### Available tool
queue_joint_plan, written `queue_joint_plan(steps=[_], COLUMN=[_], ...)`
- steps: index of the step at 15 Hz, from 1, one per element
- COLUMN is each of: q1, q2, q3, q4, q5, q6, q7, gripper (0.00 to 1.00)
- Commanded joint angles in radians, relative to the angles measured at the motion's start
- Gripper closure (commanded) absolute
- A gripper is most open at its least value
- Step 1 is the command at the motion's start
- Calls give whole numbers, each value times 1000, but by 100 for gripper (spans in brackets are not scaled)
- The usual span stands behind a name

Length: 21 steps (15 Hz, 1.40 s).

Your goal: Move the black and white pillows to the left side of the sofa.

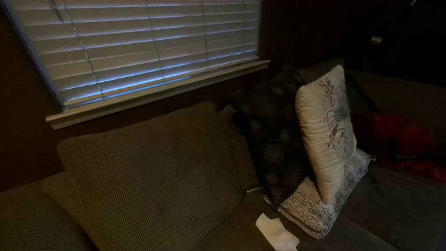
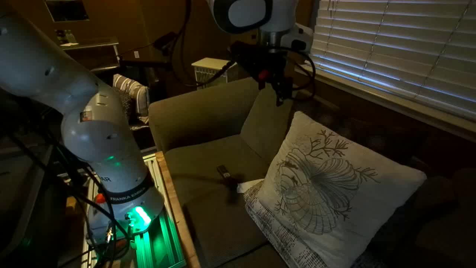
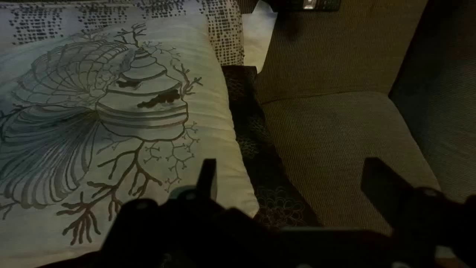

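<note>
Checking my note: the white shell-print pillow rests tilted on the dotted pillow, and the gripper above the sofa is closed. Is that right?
Not quite: the gripper is open, not closed. The wrist view shows its fingers spread wide apart. The rest stands: the white shell-print pillow rests tilted on the dotted pillow, and the gripper is above the sofa.

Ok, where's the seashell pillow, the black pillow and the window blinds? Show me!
Seashell pillow (image 2: 331,186): in an exterior view, on its printed shells.
Black pillow (image 1: 277,139): in an exterior view, on its patterned front.
Window blinds (image 1: 181,40): in an exterior view, on the middle slats.
</note>
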Motion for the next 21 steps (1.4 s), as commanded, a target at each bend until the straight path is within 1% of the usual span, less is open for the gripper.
queue_joint_plan(steps=[1, 7, 11, 14, 18, 21], q1=[-19, -19, -74, -100, -130, -139], q2=[2, 2, 54, 128, 276, 386], q3=[18, 18, 46, 71, 90, 86], q4=[2, 2, 70, 153, 285, 388], q5=[10, 10, -18, -54, -130, -171], q6=[-5, -5, 31, 66, 95, 77], q7=[-7, -7, 130, 191, 264, 296], gripper=[0, 0, 0, 0, 0, 0])
